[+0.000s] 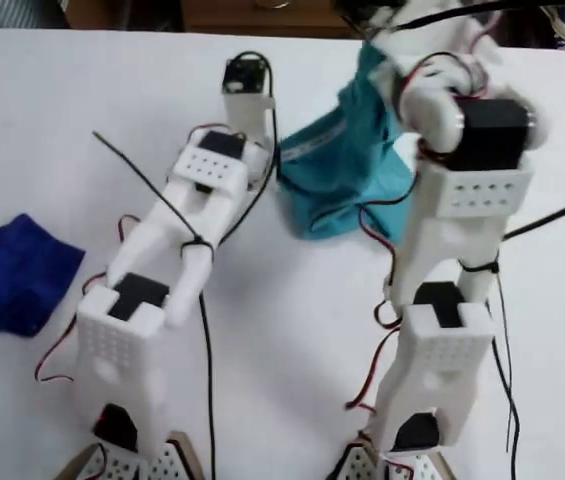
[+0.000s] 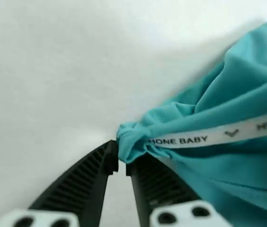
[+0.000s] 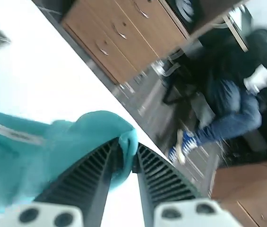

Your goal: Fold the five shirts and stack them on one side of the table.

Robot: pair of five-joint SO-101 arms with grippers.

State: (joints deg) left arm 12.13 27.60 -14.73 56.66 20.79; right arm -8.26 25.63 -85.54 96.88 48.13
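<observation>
The teal fabric shirt (image 1: pixel 347 170) sits mid-table toward the far edge, with its top drawn up off the white table (image 1: pixel 292 330). The left end effector (image 2: pixel 122 156) is pinched shut on a bunched corner at the shirt's left side. The right end effector (image 3: pixel 127 153) is clamped on a raised fold at the shirt's far top. A dark blue shirt (image 1: pixel 12 285) lies crumpled at the table's left edge.

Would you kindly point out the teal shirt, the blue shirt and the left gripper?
teal shirt (image 1: pixel 334 188), high view, its middle folds.
blue shirt (image 1: pixel 22 265), high view, its middle.
left gripper (image 2: pixel 122 161), left wrist view, midway between its fingertips.
</observation>
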